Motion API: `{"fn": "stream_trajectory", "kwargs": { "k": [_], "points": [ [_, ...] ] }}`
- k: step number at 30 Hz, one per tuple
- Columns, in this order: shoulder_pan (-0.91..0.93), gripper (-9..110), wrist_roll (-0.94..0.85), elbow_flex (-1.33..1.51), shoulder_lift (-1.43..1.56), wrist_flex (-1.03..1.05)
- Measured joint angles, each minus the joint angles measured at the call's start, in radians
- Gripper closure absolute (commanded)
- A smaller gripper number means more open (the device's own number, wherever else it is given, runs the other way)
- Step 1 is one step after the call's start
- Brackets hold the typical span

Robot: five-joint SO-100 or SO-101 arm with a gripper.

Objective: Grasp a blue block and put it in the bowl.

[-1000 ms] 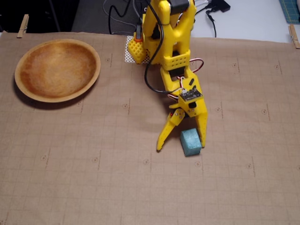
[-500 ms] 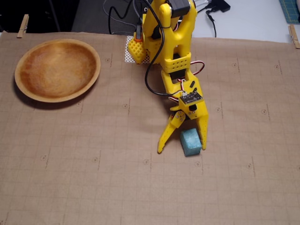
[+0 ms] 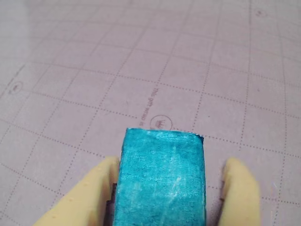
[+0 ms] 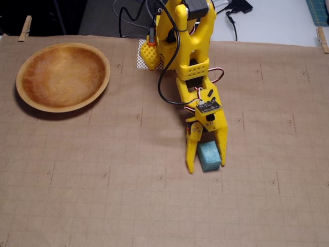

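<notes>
The blue block (image 4: 209, 156), a small teal cube, lies on the brown gridded paper right of the table's middle. My yellow gripper (image 4: 207, 165) is lowered over it with one finger on each side. In the wrist view the block (image 3: 162, 179) fills the space between the two yellow fingers (image 3: 94, 193). The left finger is close against it and a gap shows at the right finger. My gripper (image 3: 173, 162) is open around the block. The wooden bowl (image 4: 64, 45) stands empty at the far left, well away from the gripper.
The arm's yellow base (image 4: 185, 36) stands at the table's back edge with cables behind it. Clothespins (image 4: 24, 28) clip the paper at the back corners. A small yellow part (image 4: 149, 54) lies on a white patch beside the base.
</notes>
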Motion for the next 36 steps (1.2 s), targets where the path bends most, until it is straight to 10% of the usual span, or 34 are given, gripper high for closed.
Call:
{"fn": "stream_trajectory", "kwargs": {
  "k": [14, 36],
  "points": [
    [0.0, 105, 0.0, 0.0, 0.0, -0.002],
    [-0.005, 104, -0.054, 0.086, 0.207, 0.075]
  ]
}}
